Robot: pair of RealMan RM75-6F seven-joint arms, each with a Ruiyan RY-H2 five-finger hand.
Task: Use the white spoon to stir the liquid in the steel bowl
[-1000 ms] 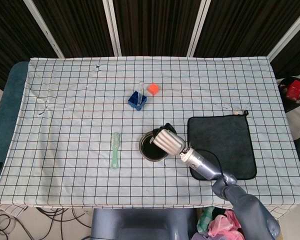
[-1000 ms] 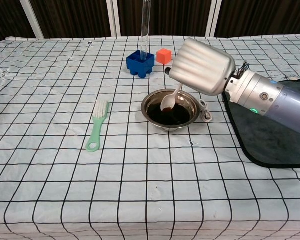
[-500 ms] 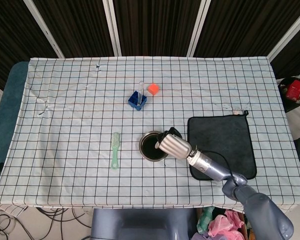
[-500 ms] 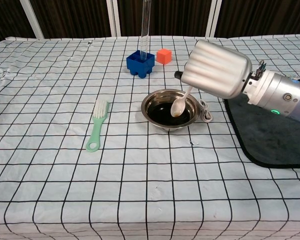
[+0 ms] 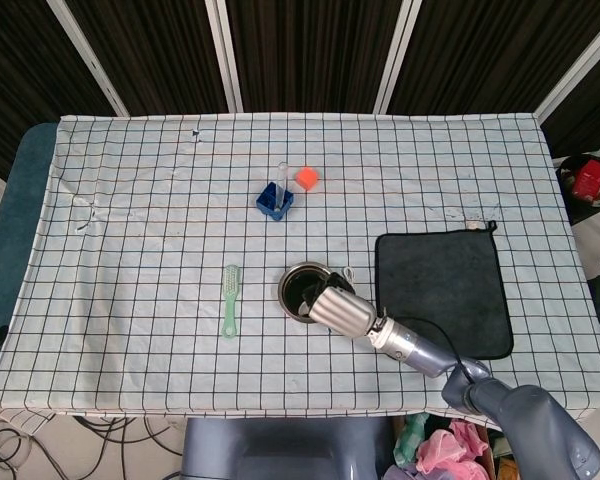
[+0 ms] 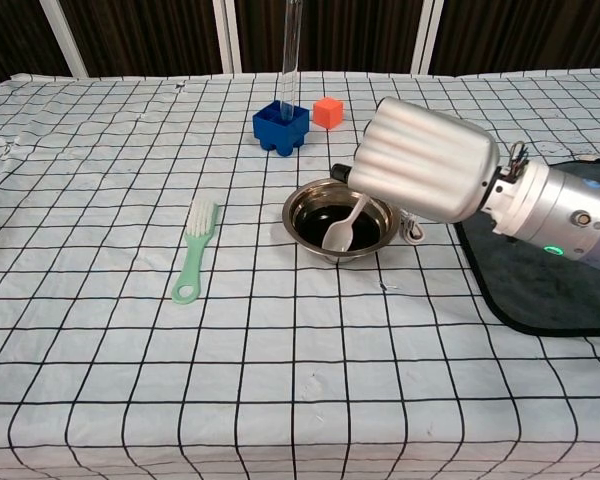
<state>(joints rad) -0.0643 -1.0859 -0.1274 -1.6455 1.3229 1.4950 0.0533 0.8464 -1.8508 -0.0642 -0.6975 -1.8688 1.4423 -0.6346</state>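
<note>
The steel bowl point(image 6: 304, 203) point(image 5: 292, 285) of dark liquid stands near the middle of the checked cloth. My right hand point(image 6: 423, 160) point(image 5: 342, 312) hovers over the bowl's right rim and holds the white spoon point(image 6: 341, 228) by its handle. The spoon's head dips into the liquid at the near side of the bowl. In the head view the hand hides most of the spoon. My left hand appears in neither view.
A green brush point(image 6: 193, 249) point(image 5: 230, 299) lies left of the bowl. Behind it stand a blue holder point(image 6: 280, 125) point(image 5: 274, 200) with a clear tube and an orange cube point(image 6: 327, 111) point(image 5: 306, 178). A dark mat point(image 5: 442, 290) point(image 6: 540, 280) lies to the right.
My right hand has swung the spoon's head around inside the bowl, from the left to the right and now to the near side, while the hand drew closer to me.
</note>
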